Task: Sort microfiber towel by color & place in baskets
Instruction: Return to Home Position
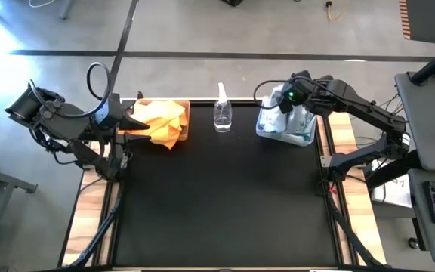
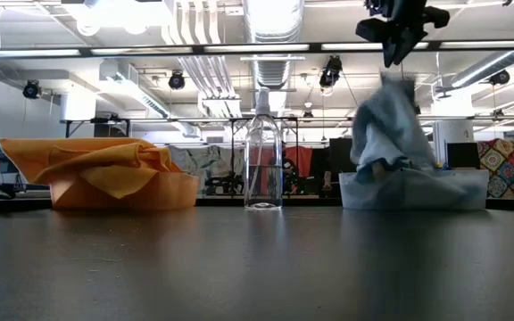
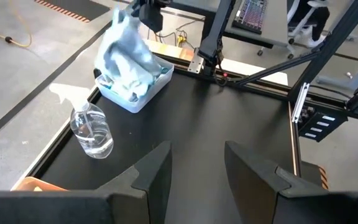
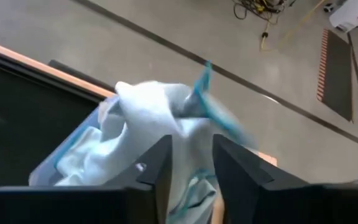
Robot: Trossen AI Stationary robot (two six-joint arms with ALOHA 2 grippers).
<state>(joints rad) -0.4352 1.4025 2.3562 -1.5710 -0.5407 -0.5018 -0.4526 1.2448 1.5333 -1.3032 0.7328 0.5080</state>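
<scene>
the right gripper (image 4: 192,148) is held above the translucent basket (image 2: 458,192) on the right side of the table's far edge, its fingers set apart by a narrow gap with nothing seen clamped between them. the pale blue towels (image 2: 386,134) are heaped inside that basket, the topmost one standing tall and blurred well above the rim, just below the fingertips. the orange towels (image 1: 161,121) are piled in the tan basket (image 2: 163,192) on the left side, with folds hung over its rim. the left gripper (image 3: 197,149) is parked high above the table, fingers spread and empty. a spray bottle (image 2: 263,160) is stood between the two baskets. no towel is seen loose on the table (image 1: 217,204), so the sorting is judged done, with only the arms to be drawn home. a snag is the main risk: if a corner of the tall blue cloth is caught on a finger, it could be dragged out over the rim. the loose heap could also be toppled onto the table, and the overhanging orange folds could be pulled out by the left arm.
</scene>
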